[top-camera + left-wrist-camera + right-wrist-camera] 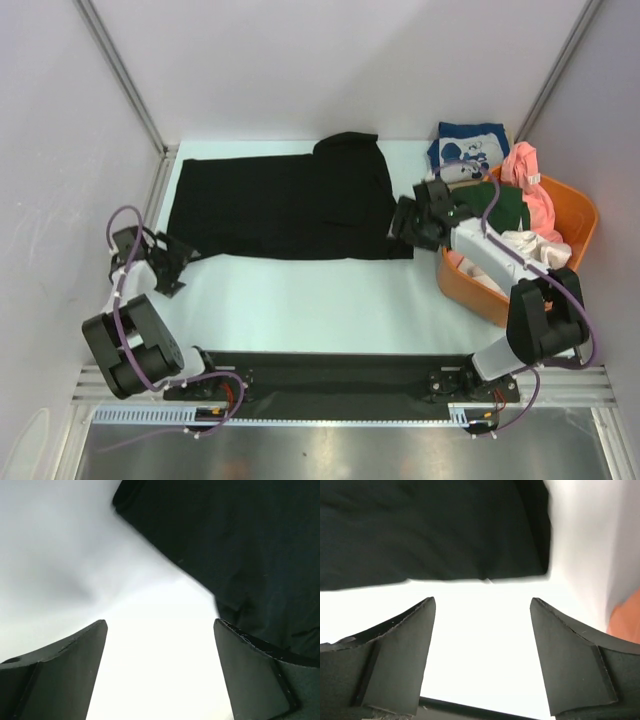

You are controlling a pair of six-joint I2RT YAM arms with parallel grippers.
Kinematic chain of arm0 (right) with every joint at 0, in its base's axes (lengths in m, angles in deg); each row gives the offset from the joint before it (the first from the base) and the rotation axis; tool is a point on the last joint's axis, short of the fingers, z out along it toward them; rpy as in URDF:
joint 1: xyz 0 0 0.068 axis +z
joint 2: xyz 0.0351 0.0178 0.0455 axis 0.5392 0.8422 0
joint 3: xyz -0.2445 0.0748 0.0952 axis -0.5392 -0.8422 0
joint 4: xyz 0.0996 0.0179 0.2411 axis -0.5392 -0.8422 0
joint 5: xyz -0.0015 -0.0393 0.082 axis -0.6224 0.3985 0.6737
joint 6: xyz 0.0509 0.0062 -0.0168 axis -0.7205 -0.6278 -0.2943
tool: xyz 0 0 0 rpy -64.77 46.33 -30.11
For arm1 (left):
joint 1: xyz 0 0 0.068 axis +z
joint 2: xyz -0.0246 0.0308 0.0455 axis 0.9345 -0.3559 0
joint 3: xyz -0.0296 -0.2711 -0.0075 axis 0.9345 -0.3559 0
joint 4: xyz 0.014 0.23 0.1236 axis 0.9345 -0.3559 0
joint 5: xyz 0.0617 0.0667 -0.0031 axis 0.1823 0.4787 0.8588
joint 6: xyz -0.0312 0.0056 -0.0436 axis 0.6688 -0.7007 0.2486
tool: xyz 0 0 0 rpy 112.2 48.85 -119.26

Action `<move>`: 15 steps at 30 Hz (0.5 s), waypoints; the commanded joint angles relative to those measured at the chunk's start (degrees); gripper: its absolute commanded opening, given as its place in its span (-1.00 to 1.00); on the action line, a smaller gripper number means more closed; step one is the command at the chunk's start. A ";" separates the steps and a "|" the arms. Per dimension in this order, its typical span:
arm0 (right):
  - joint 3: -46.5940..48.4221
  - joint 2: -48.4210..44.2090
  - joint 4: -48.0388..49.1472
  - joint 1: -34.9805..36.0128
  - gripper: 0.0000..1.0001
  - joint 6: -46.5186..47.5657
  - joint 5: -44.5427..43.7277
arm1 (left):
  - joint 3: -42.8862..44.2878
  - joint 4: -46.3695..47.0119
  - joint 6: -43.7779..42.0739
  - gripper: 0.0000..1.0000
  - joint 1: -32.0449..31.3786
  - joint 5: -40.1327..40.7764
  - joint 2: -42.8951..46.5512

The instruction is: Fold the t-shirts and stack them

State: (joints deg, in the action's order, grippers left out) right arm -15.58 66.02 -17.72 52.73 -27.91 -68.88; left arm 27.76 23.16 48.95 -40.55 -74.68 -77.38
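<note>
White table (320,300): filled centre of the top view.

Large black cloth t-shirt (285,205): lay spread flat across upper centre.

Orange plastic basket (585,215): stood at the right edge, holding the dark green (500,205), pink (530,180) and off-white (530,245) tees.

Navy tee with white print (468,145): lay at upper right, behind the basket.

Right gripper (405,225): sat at the shirt's lower right corner, fingers (395,660) wide and empty; the hem (430,530) lay just beyond the tips.

Left gripper (170,262): sat near the lower left corner, spread wide and empty; the cloth (240,545) lay upper right, past the tips.
</note>
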 commanded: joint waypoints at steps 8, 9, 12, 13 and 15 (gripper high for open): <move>-9.32 3.45 11.96 -0.76 0.57 -2.45 4.37 | -9.11 16.20 9.76 0.90 0.49 0.44 -1.06; -8.53 4.42 11.88 -1.11 0.57 -2.01 4.11 | -8.67 16.65 9.94 0.90 0.49 0.79 -1.77; -6.86 7.67 12.58 -2.95 0.54 -0.60 4.55 | -7.27 17.09 11.08 0.90 0.67 3.25 -3.71; -6.85 8.11 13.45 -3.48 0.54 -0.34 4.72 | -6.91 17.61 11.43 0.91 0.84 4.13 -4.14; -6.77 9.35 14.16 -4.54 0.52 -0.07 5.07 | -5.33 17.62 11.79 0.90 0.84 5.10 -5.64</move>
State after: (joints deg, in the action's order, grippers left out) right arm -24.45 74.17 -7.03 49.80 -29.53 -64.25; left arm 20.53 38.70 59.14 -40.33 -73.81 -80.64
